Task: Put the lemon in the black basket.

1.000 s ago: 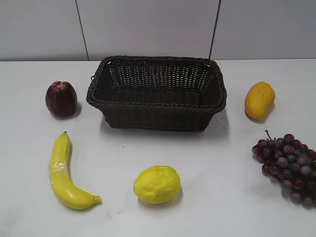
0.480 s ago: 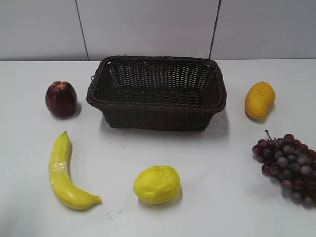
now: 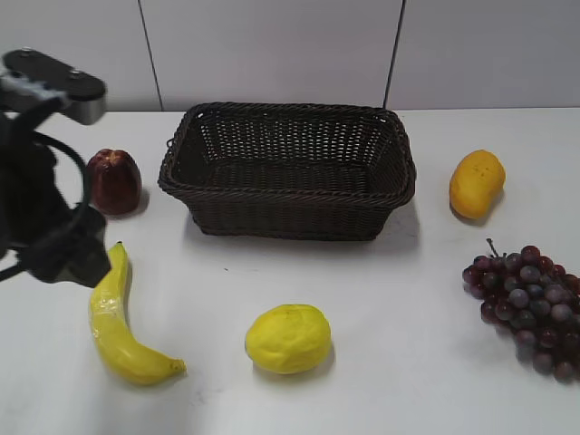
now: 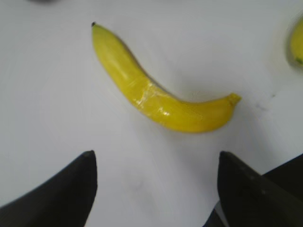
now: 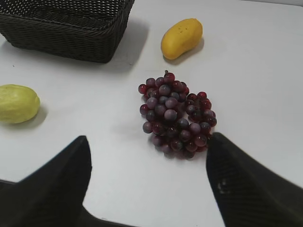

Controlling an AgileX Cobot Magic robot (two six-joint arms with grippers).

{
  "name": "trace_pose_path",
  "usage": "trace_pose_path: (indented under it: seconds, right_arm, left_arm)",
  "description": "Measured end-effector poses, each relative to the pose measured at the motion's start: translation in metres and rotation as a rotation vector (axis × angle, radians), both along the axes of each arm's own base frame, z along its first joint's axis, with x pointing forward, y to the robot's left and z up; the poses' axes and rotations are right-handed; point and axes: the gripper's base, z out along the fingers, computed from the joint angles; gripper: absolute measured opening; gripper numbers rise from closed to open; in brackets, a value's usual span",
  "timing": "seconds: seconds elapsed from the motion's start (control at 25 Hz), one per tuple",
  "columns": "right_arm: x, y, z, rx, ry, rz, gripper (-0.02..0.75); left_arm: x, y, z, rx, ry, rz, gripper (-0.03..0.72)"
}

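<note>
left gripper (image 4: 154, 189): jaws spread wide, nothing between them; both fingertips show at the bottom of the left wrist view, over bare table.
right gripper (image 5: 147, 182): also spread, empty; it looks down on the grapes (image 5: 174, 115), which lie just ahead of its tips.
why left: it hangs above the banana (image 4: 158, 90), beside the lemon's near-left, so I read this as an approach not yet lined up on the target.
why right: parked over the grapes, well off to the lemon's right; probably idle.
lemon (image 3: 288, 338): on the table, untouched, alone in front of the basket (image 3: 288, 170), clear gap between them.
basket: behind the lemon, open side up, nothing visible inside; good drop target.
mango (image 3: 477, 183): far right and behind the lemon, level with the basket.
apple (image 3: 113, 181): behind-left of the lemon, partly covered by the left arm (image 3: 45, 181).
cut off: in the left wrist view the lemon is only a yellow sliver at the right edge; the grapes run off the exterior frame at right.
hidden: the right arm is not in the exterior view at all.
height: both grippers are well above the table.
</note>
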Motion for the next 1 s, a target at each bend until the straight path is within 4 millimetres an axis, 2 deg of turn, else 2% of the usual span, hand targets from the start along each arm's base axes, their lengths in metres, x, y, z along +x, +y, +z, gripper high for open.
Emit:
trace_pose_path:
  seconds: [0.2, 0.36, 0.52, 0.64, 0.76, 1.0]
  right_arm:
    - [0.0, 0.0, 0.0, 0.0, 0.0, 0.0, 0.571]
    - [0.0, 0.0, 0.0, 0.0, 0.0, 0.0, 0.571]
    - [0.0, 0.0, 0.0, 0.0, 0.0, 0.0, 0.571]
    - [0.0, 0.0, 0.0, 0.0, 0.0, 0.0, 0.571]
    - [0.0, 0.0, 0.0, 0.0, 0.0, 0.0, 0.571]
    - [0.0, 0.0, 0.0, 0.0, 0.0, 0.0, 0.571]
  left_arm:
    - [0.01, -0.056, -0.016, 0.032, 0.028, -0.135, 0.589]
    - [0.013, -0.093, -0.031, 0.049, 0.033, -0.219, 0.589]
    - [0.013, -0.122, -0.043, 0.073, 0.017, -0.351, 0.589]
    - [0.012, -0.135, -0.05, 0.094, -0.009, -0.496, 0.589]
    - [0.012, -0.14, -0.059, 0.12, -0.014, -0.603, 0.589]
    - [0.016, -0.149, -0.067, 0.089, -0.052, -0.661, 0.589]
